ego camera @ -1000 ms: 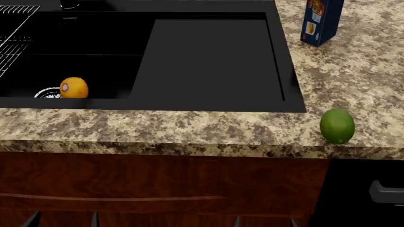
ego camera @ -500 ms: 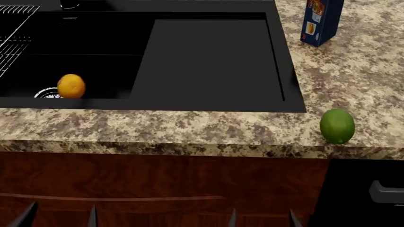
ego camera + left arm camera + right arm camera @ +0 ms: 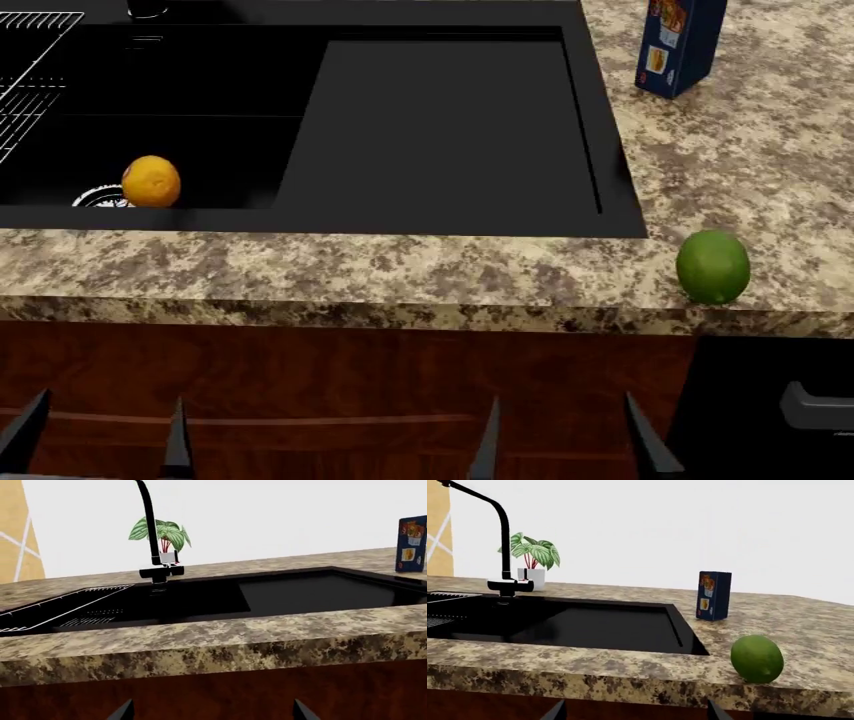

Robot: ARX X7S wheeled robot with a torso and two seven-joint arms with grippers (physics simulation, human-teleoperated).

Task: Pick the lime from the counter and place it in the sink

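The lime [image 3: 713,266] lies on the granite counter [image 3: 400,270] near its front edge, right of the black sink [image 3: 441,130]; it also shows in the right wrist view [image 3: 756,658]. An orange fruit [image 3: 151,181] sits in the basin by the drain. My left gripper [image 3: 100,440] is open and empty, low in front of the cabinet, below the counter edge. My right gripper [image 3: 561,440] is open and empty, also below the counter, left of and below the lime. Only the fingertips of each show in the wrist views [image 3: 210,711] [image 3: 632,711].
A blue box [image 3: 679,42] stands on the counter behind the lime. A wire rack [image 3: 30,70] sits at the sink's left. A black faucet [image 3: 152,530] and a potted plant [image 3: 163,535] stand behind the sink. The wooden cabinet front [image 3: 334,390] faces both grippers.
Both grippers have risen into the head view, their fingertips showing higher. The orange fruit rolled slightly left in the basin. The lime has not moved.
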